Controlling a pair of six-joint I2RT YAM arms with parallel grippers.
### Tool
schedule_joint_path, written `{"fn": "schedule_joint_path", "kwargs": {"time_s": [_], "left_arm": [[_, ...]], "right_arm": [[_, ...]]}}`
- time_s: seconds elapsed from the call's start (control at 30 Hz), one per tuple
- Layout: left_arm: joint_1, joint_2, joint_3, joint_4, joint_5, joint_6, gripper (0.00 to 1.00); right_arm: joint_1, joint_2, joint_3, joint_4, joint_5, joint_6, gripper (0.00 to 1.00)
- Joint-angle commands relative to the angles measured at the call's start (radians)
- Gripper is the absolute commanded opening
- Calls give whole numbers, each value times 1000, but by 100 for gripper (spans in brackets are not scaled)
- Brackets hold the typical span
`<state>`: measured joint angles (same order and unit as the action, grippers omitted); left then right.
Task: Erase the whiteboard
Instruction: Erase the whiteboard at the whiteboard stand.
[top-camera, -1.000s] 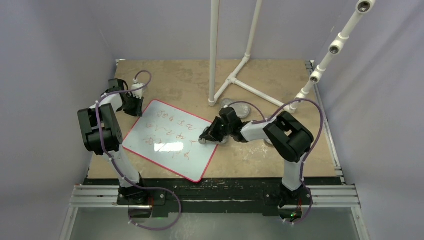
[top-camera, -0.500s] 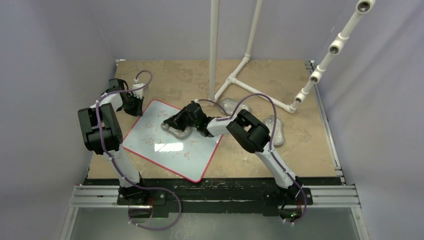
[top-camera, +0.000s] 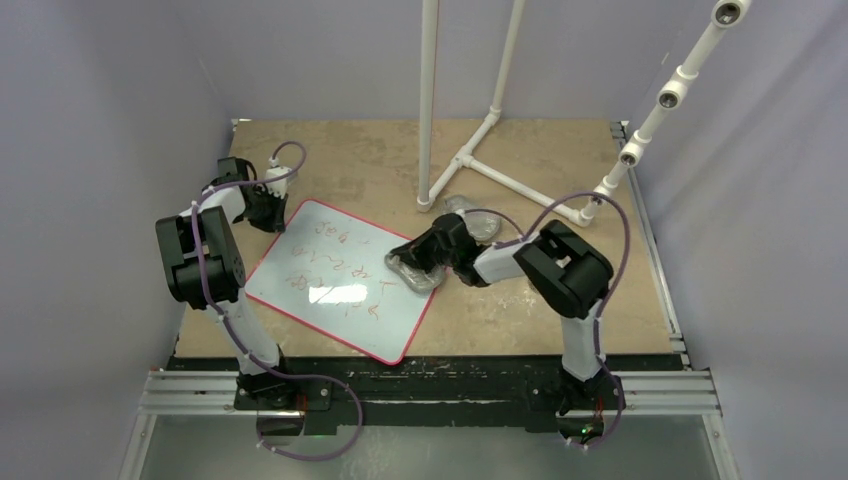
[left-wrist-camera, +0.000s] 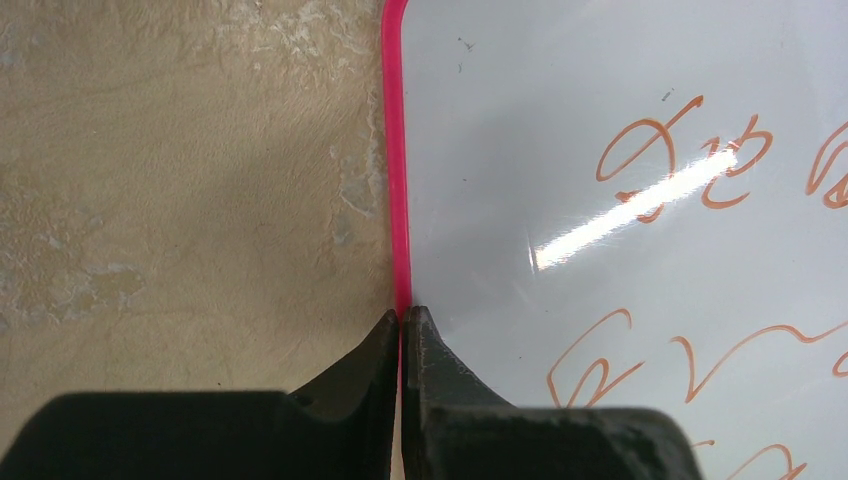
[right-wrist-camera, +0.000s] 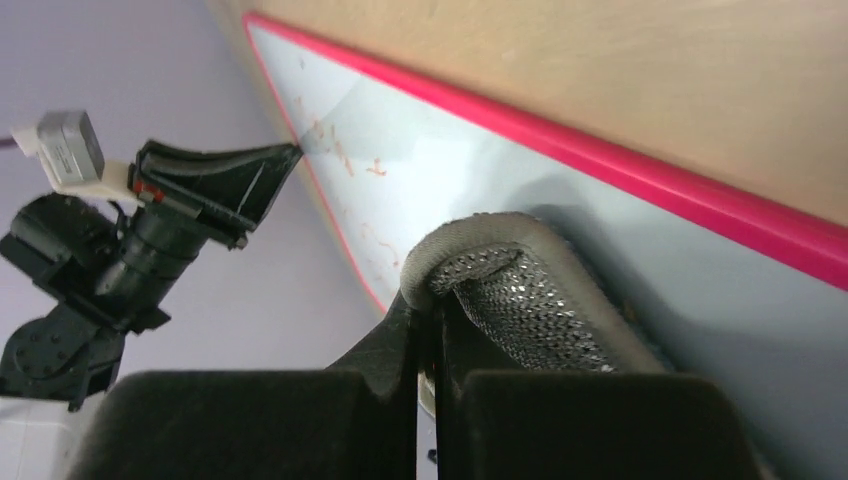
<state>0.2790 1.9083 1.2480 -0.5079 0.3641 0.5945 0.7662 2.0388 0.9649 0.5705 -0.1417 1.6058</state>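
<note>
Our left gripper (left-wrist-camera: 401, 316) pinched the whiteboard (left-wrist-camera: 600, 100) rim, our right gripper (right-wrist-camera: 428, 305) clenched the pad (right-wrist-camera: 530, 300); we feared hard wiping could tear the whiteboard loose.

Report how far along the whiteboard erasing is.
Done: only a patch of the whiteboard beside the grey pad looks wiped. In hand: the left hand pinches the red rim while the right hand presses the pad on the board. Left: red scribbles across most of it.
</note>
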Motion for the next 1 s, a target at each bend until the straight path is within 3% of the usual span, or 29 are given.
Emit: {"fn": "schedule_joint_path", "kwargs": {"time_s": [0.0,0.07,0.23,0.37,0.7,0.8,0.97], "left_arm": [[7,105,-54,-22,-96,43,2],[7,109,-50,-23,-91,45,1],[6,128,-55,-37,-75,45,0],[5,129,-87,-44,-59,56,0],[5,105,-157,-94,-23,91,0],[5,90,-165,-139,-7,113,0],[6,31,-169,-158,19,114,0]], "right_arm": [[-11,-164,-70,-230,95,-180,0],[-12,-202,-78,-343,129,-225,0],[-34,-144,-140,-192,18,-224,0],[-3,-8,31,-172,-50,-257,0],[105,285,527,-192,12,-228,0],[103,249,491,-255,7,-275,0],[75,25,272,-391,-31,-459,0]]}}
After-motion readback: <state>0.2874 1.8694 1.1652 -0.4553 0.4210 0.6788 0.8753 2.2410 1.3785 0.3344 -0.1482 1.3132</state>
